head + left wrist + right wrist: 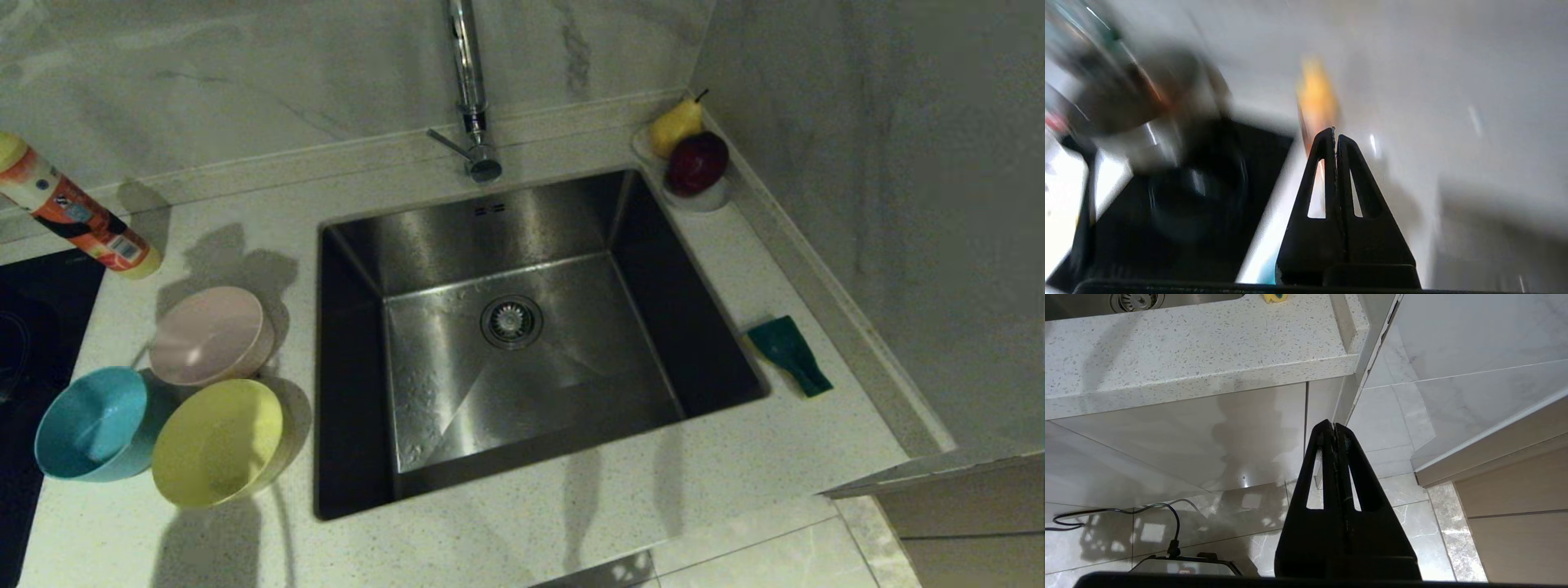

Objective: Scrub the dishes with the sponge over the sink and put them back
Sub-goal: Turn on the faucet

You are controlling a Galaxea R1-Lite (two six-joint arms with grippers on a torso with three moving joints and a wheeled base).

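Three dishes stand on the counter left of the sink [522,212]: a pale pink bowl [211,335], a light blue bowl [91,423] and a yellow bowl [219,441]. The sponge [790,354] lies green face up on the counter right of the basin; its yellow edge [1276,297] shows in the right wrist view. Neither arm appears in the head view. My left gripper [1336,132] is shut on nothing, and its blurred view points past the black cooktop [1167,196] toward an orange bottle [1316,98]. My right gripper [1334,425] is shut and empty, parked higher than the counter edge [1208,379].
A tall chrome tap [467,82] rises behind the sink. A clear dish [702,198] with a pear and a red fruit sits at the back right corner. An orange bottle [77,214] leans at the far left by a black cooktop [33,327]. Walls close in behind and on the right.
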